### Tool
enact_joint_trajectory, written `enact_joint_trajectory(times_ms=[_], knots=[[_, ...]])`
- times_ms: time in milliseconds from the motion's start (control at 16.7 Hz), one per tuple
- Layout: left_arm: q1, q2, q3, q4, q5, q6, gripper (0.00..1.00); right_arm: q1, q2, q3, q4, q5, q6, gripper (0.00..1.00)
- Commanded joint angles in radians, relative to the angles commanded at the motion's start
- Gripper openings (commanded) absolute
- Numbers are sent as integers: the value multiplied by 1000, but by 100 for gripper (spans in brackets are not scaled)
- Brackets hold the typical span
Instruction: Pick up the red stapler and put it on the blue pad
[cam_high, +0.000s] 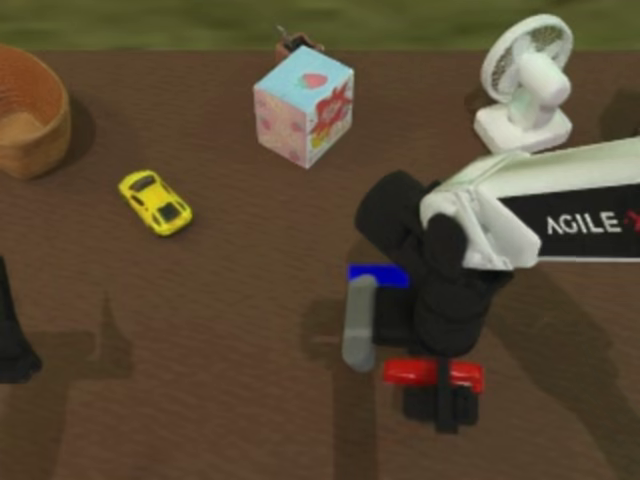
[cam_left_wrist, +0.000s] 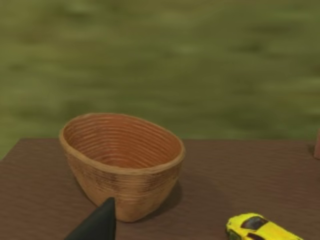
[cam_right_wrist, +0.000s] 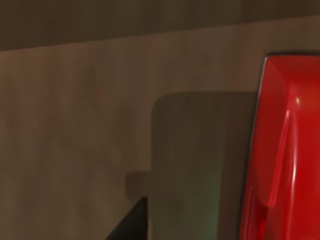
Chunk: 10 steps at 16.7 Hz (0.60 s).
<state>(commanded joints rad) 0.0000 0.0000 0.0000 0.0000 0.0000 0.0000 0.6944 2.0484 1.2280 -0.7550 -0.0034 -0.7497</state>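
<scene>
The red stapler (cam_high: 432, 373) lies crosswise on the brown table, right of centre and toward the front. My right gripper (cam_high: 445, 375) sits directly over its middle, with black parts on both long sides of it and a thin black bar across its top. In the right wrist view the stapler (cam_right_wrist: 285, 150) fills one side of the picture at close range, with bare table beside it. Only a strip of the blue pad (cam_high: 378, 274) shows, just behind the stapler; the right arm hides the remainder. My left gripper (cam_high: 12, 335) is parked at the table's left edge.
A wicker basket (cam_high: 30, 115) stands at the back left, with a yellow toy car (cam_high: 155, 202) to its right. A strawberry-printed cube box (cam_high: 303, 105) and a white fan (cam_high: 525, 85) stand along the back. A grey rounded bar (cam_high: 358, 322) lies left of the right wrist.
</scene>
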Motion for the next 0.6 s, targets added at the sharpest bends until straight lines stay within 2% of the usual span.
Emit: enact_joint_trajectory(times_ms=[480, 600], knots=[[0, 0, 0, 0, 0, 0, 100, 0, 0, 0, 0, 0, 0, 2], [0, 0, 0, 0, 0, 0, 100, 0, 0, 0, 0, 0, 0, 0]])
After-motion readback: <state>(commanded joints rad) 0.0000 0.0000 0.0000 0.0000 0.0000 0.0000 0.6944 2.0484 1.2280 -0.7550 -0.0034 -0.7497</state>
